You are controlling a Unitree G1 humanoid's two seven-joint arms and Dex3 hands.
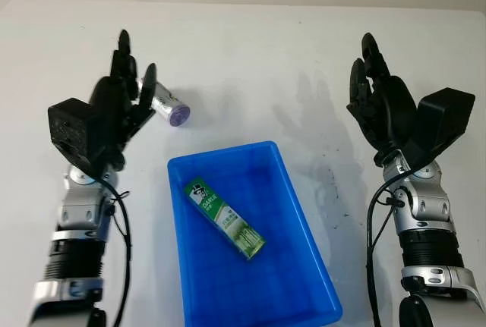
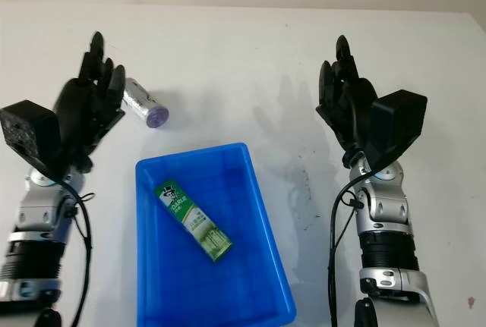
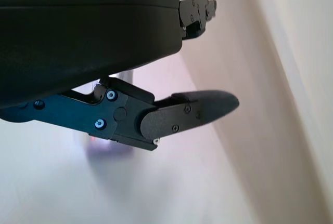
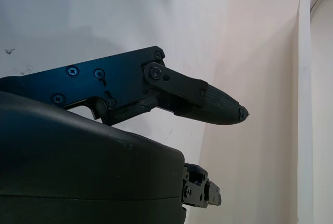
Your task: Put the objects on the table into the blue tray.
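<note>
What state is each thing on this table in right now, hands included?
Tray: upright on the table, holding the green tube.
Green tube: lying flat inside the tray, slanted.
Silver can: on its side on the table, outside the tray, purple end facing the tray.
Left hand: open, raised beside the can, holding nothing.
Right hand: open, raised to the right of the tray, holding nothing.

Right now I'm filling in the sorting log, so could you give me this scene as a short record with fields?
tray: blue tray on the white table, between the arms
in tray: green tube, lying flat
on table: silver can, on its side, beyond the tray's far left corner
left hand: open, raised beside the can
right hand: open, raised right of the tray
</note>
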